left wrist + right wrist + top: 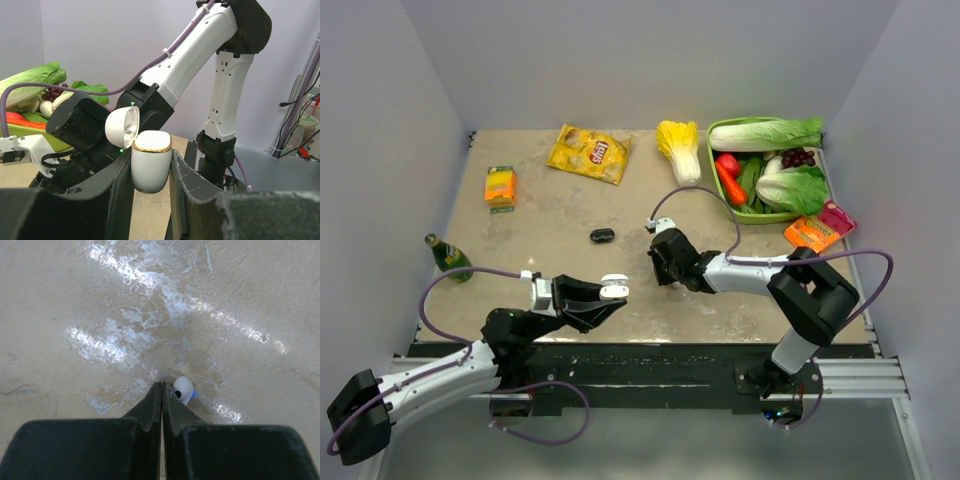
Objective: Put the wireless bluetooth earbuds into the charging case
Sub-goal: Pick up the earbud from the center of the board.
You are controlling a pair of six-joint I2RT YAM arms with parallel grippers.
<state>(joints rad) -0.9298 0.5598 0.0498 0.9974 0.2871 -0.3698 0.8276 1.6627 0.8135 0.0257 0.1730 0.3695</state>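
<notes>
Your left gripper (607, 296) is clamped on the white charging case (151, 167). Its two padded fingers (119, 192) press the case's sides, so the case stands upright between them with its gold-rimmed mouth above the fingertips. The lid (122, 127) is flipped up and leans away to the left of the mouth.

Your right gripper (161, 390) is down at the table (75, 300), jaws pressed together with nothing between them. One white earbud (183, 388) lies on the table just right of those closed tips, touching or nearly touching the right finger. It is outside the jaws, not in them. The bud is well apart from the case, which your left gripper holds further left and nearer the table's front edge.

From above, the bud is hidden under the right gripper. In the left wrist view the case's wells sit below its rim, so you can't tell whether anything is in them. Beyond the left gripper and left of the right one lies a small dark object (602, 235), too small to identify
</notes>
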